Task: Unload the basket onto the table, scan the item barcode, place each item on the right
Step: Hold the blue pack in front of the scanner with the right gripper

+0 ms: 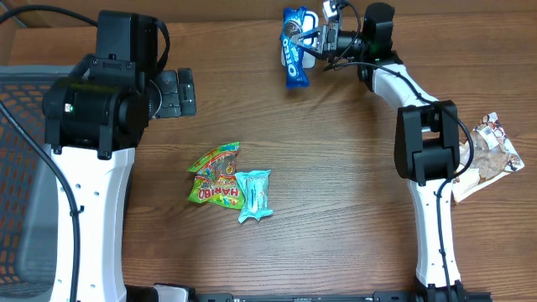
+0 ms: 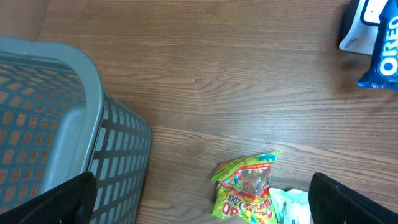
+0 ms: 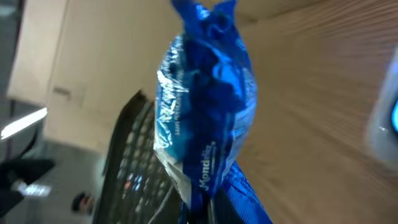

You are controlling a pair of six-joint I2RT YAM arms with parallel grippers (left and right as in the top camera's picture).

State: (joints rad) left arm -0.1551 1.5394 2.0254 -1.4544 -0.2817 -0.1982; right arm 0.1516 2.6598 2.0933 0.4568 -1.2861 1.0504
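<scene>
Wooden table (image 1: 319,168) fills the view; near its far edge the right claw (image 1: 312,40) is pinched tight on the middle of a blue cookie packet (image 1: 294,50), which sticks out beyond the fingertips. Well apart, beside a grey basket (image 2: 62,93), the left claw (image 1: 186,92) stands spread wide, holding nothing.
</scene>
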